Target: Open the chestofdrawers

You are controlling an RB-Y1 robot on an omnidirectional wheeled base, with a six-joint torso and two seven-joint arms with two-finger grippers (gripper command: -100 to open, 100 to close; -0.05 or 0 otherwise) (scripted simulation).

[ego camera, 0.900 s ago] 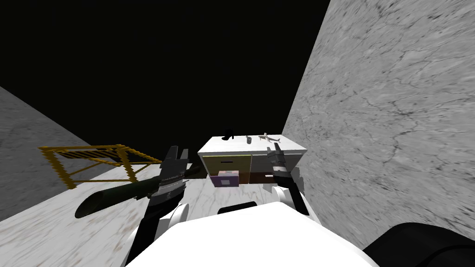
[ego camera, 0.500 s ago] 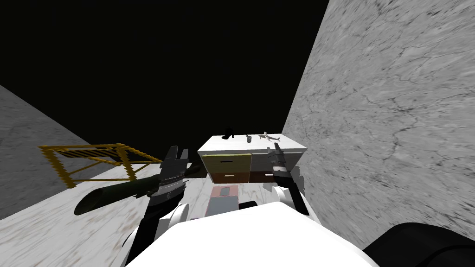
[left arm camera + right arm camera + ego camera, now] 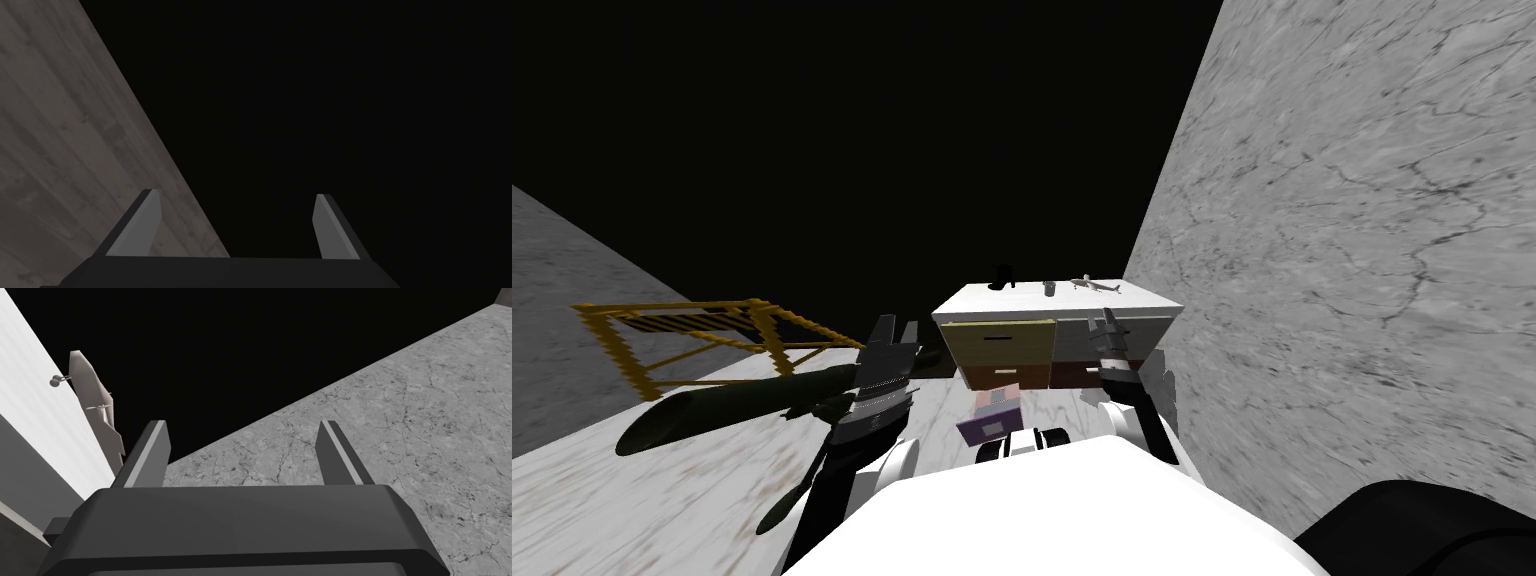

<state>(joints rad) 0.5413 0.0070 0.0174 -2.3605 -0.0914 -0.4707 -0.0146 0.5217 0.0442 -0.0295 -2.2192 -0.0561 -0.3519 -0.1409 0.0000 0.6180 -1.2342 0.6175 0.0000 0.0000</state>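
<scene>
Compared with half a second ago, whole head view shifted by own move: chest of drawers [image 3: 1057, 300] now a little higher and wider in the view, yellow lattice frame [image 3: 677, 335] and dark green cylinder [image 3: 737, 412] slid further off to the chest's left. Apart from that, one real change: small box [image 3: 992, 415] on the floor in front of the chest's lower left drawer, earlier lying square with a pink face up, now tipped askew with a purple face showing. Was right against that drawer front 0.9 s ago; now lies apart from it.

Stands with its right end against the grey marbled wall [image 3: 1362, 250], black area behind it. White flat top; upper left front pale olive-yellow with a dark slot, upper right front grey, two lower fronts brown. Cannot tell whether any front stands out from the rest. On top, a black shoe-like shape [image 3: 1002, 278], a small grey cup [image 3: 1049, 288] and a model aeroplane [image 3: 1095, 285], the last also seen from the right wrist [image 3: 95, 403] beside the chest's white top [image 3: 30, 388].

Right gripper [image 3: 1104, 320] [image 3: 242, 423] raised before the chest's grey upper right front, fingers spread wide, nothing between them; contact with the chest not discernible. Left gripper [image 3: 897, 325] [image 3: 237, 195] raised to the chest's left, clear of it, fingers likewise parted and empty.
</scene>
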